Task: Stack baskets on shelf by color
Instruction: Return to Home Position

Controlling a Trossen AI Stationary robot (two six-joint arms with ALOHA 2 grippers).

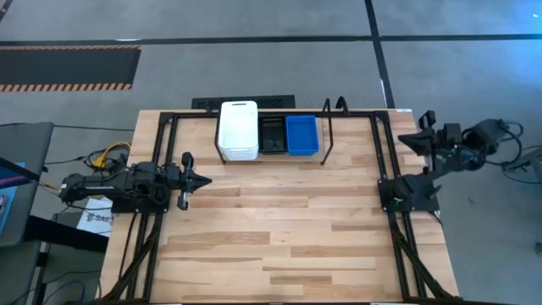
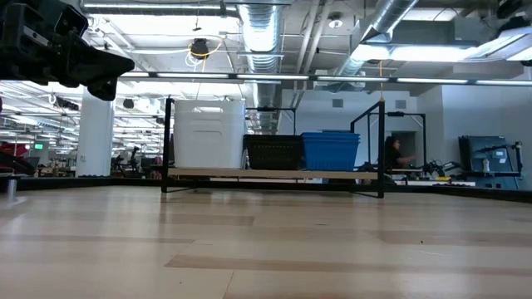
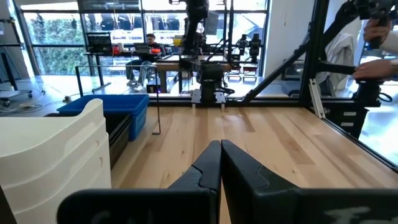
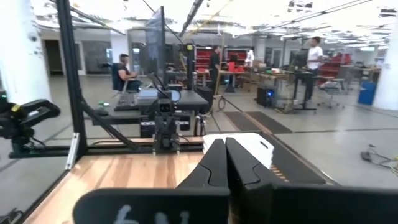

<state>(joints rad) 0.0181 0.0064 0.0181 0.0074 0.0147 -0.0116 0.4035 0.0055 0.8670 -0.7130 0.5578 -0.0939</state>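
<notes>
On the shelf (image 1: 327,127) at the table's far edge stand a stack of white baskets (image 1: 238,130), a black basket (image 1: 272,134) and a blue basket (image 1: 301,135), side by side from left to right. The low view shows the white stack (image 2: 208,133) as the tallest, then the black basket (image 2: 273,151) and the blue basket (image 2: 331,149). My left gripper (image 1: 205,179) is shut, level over the table's left side, pointing right. My right gripper (image 1: 405,138) is shut, raised at the table's right edge, pointing toward the baskets (image 4: 242,146).
Black frame tubes (image 1: 385,169) run along the table's left and right sides. Bare wooden tabletop (image 1: 279,229) lies between the arms and toward the near edge. People sit and stand in the room beyond, and a person's hands show past the table's near side.
</notes>
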